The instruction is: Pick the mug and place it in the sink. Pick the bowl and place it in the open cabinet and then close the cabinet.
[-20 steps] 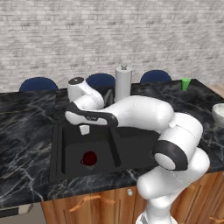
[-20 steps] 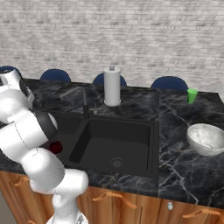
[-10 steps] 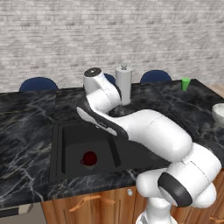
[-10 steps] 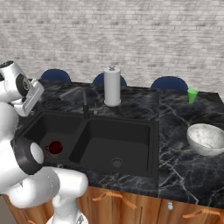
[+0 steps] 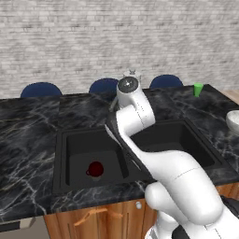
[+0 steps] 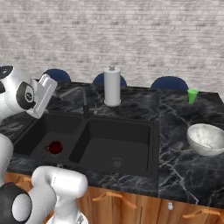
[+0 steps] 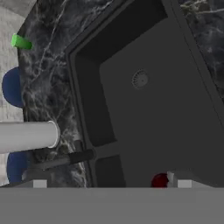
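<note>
Sitting in the middle of a dark marble counter (image 6: 175, 144): the big black sink (image 6: 113, 127). Lying in the sink's left basin, by the drain: the little red mug (image 6: 55, 147), so that part looking done. Resting on the counter well to the right of the sink: the grey-white bowl (image 6: 205, 138), round, so no long way to line up with. Hanging above the sink's left side: the gripper (image 7: 109, 183), well apart from the bowl and needing a wide swing to the right. Fingers (image 7: 181, 183) standing far apart, holding nothing. Standing behind the sink: a paper towel roll (image 6: 112, 86); farther right, a green cup (image 6: 192, 96). Wanted cabinet: not findable here.
</note>
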You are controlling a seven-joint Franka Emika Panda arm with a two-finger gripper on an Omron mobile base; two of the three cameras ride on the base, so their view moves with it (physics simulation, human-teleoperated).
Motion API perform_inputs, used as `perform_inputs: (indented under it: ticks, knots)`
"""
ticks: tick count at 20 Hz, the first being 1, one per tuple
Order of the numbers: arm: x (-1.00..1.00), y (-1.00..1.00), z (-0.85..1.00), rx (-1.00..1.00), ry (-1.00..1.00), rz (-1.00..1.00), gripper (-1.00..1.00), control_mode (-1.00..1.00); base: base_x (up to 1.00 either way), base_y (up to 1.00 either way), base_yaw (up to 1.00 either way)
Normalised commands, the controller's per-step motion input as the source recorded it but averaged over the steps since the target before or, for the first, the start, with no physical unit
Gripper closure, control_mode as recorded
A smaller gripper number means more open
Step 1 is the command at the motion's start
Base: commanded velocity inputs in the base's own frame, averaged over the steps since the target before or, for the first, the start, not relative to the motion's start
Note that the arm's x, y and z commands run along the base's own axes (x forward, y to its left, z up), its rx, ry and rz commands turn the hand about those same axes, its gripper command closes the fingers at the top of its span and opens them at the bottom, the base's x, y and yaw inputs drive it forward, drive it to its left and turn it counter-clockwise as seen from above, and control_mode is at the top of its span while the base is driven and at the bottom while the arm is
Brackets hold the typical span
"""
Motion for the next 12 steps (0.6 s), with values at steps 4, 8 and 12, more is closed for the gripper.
perform_inputs:
  ticks: [4,8,12]
  knots:
    - [0.0,-0.91,0.23,0.07,-0.04,-0.3,-1.0,-1.0,0.0,0.0,0.0]
    - [0.13,-1.0,0.16,0.11,0.05,-0.22,-1.0,-1.0,0.0,0.0,0.0]
    - [0.26,-1.0,0.2,0.16,0.12,-0.22,-1.0,-1.0,0.0,0.0,0.0]
